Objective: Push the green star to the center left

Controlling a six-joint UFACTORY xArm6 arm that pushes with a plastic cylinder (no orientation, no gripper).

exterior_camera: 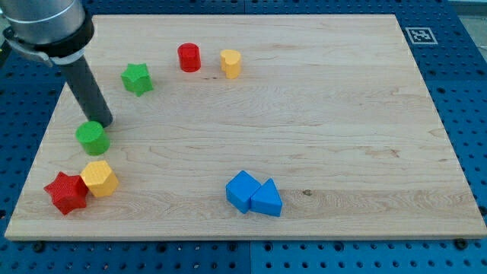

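Blocks in all: eight, spread over the left half and lower middle of the board.
Green: two. The green star (136,78) sits in the upper left part of the board; the green cylinder (92,138) lies lower, near the left edge.
Red: two. A red cylinder (189,57) stands near the view's top, and a red star (66,192) lies in the lower left corner.
Yellow: two. A yellow heart-like block (230,63) is just right of the red cylinder, apart from it; a yellow hexagon-like block (100,178) touches the red star's right side.
Blue: two. A blue cube (242,190) and a blue triangle (266,199) are pressed together at the lower middle.
Block finish: matte, solid colour, chunky with flat tops.
Board: the wooden board (319,114) is pale, with fine grain running across, and rests on a blue pegboard surface (472,91) dotted with holes.
Marker: a small black-and-white tag (418,35) is at the board's upper right corner.
Tool: a plain dark round rod with nothing to open or close; my tip (103,124) is down at the board, just above the green cylinder, seemingly touching its upper edge.
Tip and star: the green star lies up and to the right of my tip, clearly apart from it.
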